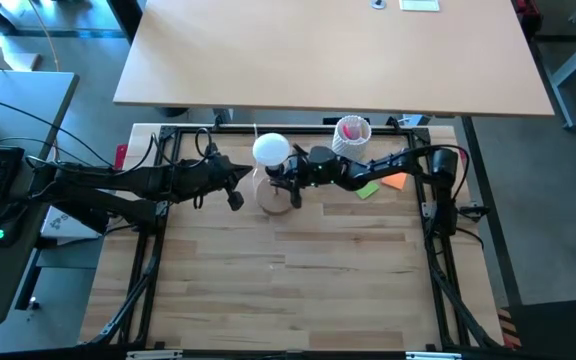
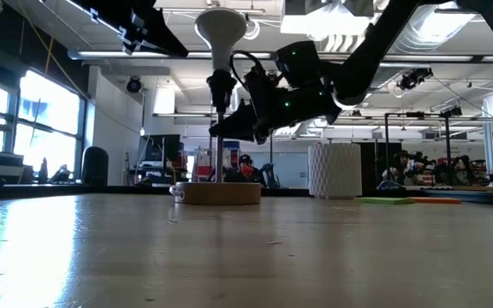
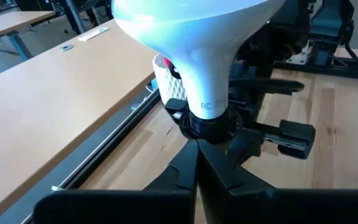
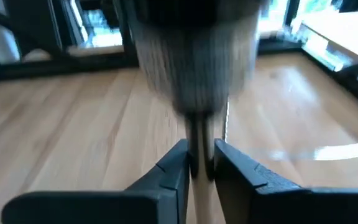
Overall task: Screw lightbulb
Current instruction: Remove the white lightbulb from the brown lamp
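The white lightbulb (image 1: 271,150) sits upright in a black socket (image 3: 207,124). The socket tops a thin post (image 2: 218,150) that rises from a round wooden disc (image 2: 221,192) on the table's far half. My right gripper (image 4: 201,163) reaches in from the right, below the socket, with the post between its fingers. My left gripper (image 2: 157,34) hangs shut at bulb height, left of the bulb and apart from it. Its fingers (image 3: 197,168) point at the socket. My right gripper pinches the stand's thin post (image 4: 201,155) between its two fingers, below the black socket. The fingers come nearly level from the table's right and lie across the post. The stand is upright, with its wooden disc on the table.
A white perforated cup (image 1: 352,133) with pink contents stands at the far edge, right of the stand. A green note (image 1: 368,189) and an orange one (image 1: 393,181) lie under the right arm. The near half of the wooden table (image 1: 288,280) is free room.
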